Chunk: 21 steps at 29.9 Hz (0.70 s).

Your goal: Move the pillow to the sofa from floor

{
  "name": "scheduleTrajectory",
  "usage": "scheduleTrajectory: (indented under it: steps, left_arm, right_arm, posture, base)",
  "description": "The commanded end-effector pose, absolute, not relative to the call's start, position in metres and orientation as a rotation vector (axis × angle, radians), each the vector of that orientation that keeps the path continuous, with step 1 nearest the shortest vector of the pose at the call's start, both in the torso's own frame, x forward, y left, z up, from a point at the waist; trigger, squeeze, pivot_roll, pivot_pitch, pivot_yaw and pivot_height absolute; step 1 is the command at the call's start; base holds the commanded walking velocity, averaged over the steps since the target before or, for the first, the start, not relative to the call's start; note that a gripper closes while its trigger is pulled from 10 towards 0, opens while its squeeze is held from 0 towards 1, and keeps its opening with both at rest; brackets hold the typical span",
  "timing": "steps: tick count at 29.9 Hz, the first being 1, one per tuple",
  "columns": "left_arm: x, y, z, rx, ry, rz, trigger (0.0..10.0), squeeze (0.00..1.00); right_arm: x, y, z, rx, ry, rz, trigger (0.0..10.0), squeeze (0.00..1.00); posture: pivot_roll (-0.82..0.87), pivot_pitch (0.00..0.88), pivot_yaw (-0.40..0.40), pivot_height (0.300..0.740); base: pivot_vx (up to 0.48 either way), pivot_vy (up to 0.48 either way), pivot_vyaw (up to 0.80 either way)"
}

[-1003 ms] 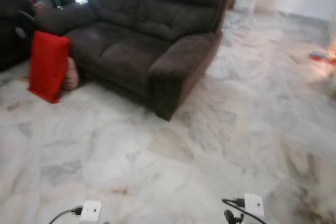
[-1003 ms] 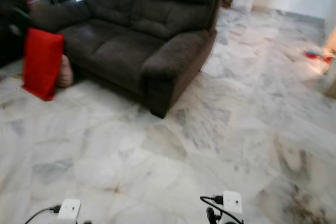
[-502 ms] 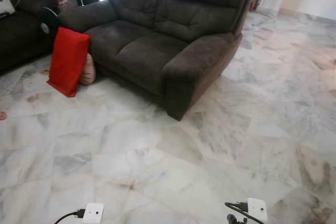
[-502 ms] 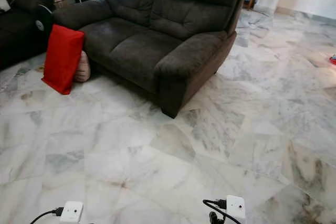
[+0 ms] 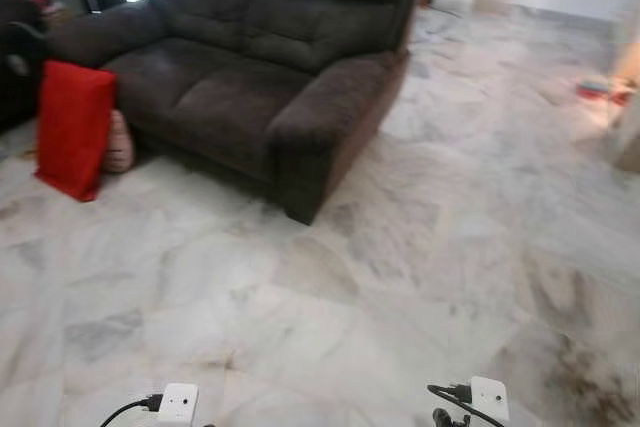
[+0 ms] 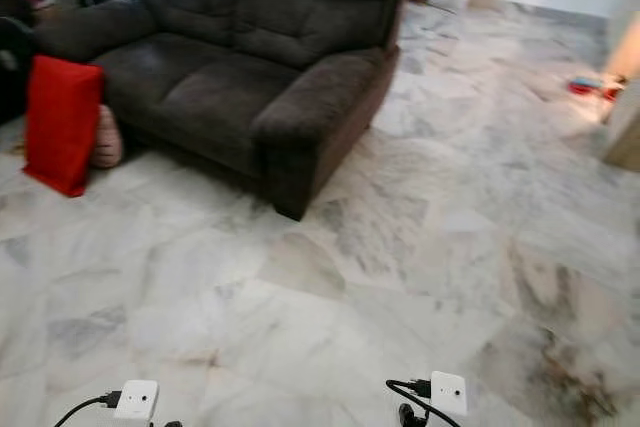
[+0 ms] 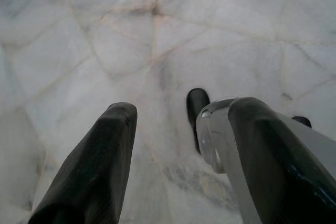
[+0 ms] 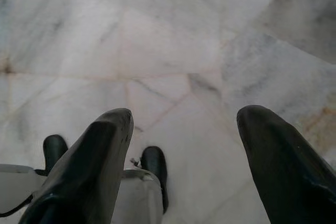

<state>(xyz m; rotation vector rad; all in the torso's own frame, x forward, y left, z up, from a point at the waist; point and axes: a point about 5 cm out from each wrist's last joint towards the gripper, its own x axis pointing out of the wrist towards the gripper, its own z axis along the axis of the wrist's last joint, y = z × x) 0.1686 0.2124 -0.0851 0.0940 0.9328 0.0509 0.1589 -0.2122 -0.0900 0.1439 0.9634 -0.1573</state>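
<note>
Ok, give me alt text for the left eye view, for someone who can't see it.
A bright red rectangular pillow stands on the pale marble floor, leaning against the front of a dark brown fabric two-seat sofa near its far arm, with a small beige bundle tucked behind it. The picture is slightly blurred.

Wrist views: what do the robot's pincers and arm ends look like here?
Each pincer has two long black fingers, rounded at the tips: left pincer, right pincer. A silver-grey housing sits beside the left one's finger. In the eye views, a white square block with a black cable marks each arm end, left and right.
</note>
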Motion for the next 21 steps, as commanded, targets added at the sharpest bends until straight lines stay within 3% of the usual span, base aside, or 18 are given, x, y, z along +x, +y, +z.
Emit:
scheduleTrajectory:
  steps: [1, 8, 12, 21]
  left_arm:
    - [0.1658, 0.2148, -0.0860, 0.085, 0.945, 0.064, 10.0, 0.00]
    - [0.1659, 0.2151, -0.0859, 0.083, 0.945, 0.064, 10.0, 0.00]
    - [0.1665, 0.2149, -0.0856, 0.082, 0.941, 0.061, 10.0, 0.00]
    - [0.1676, 0.2144, -0.0851, 0.098, 0.937, 0.044, 10.0, 0.00]
  right_arm:
    - [0.1583, -0.2124, -0.0904, 0.146, 0.972, -0.161, 10.0, 0.00]
    - [0.1585, -0.2117, -0.0905, 0.150, 0.973, -0.156, 10.0, 0.00]
    - [0.1589, -0.2115, -0.0903, 0.151, 0.972, -0.155, 10.0, 0.00]
    - [0.1591, -0.2116, -0.0902, 0.152, 0.972, -0.153, 10.0, 0.00]
  posture:
    - [0.04, 0.000, -0.019, 0.740]
    - [0.04, 0.000, -0.017, 0.740]
    - [0.04, 0.000, -0.018, 0.740]
    - [0.04, 0.000, -0.019, 0.740]
  base:
    - [0.000, 0.000, -0.80]
    - [0.000, 0.000, -0.80]
    - [0.000, 0.480, -0.80]
    - [0.000, 0.000, -0.80]
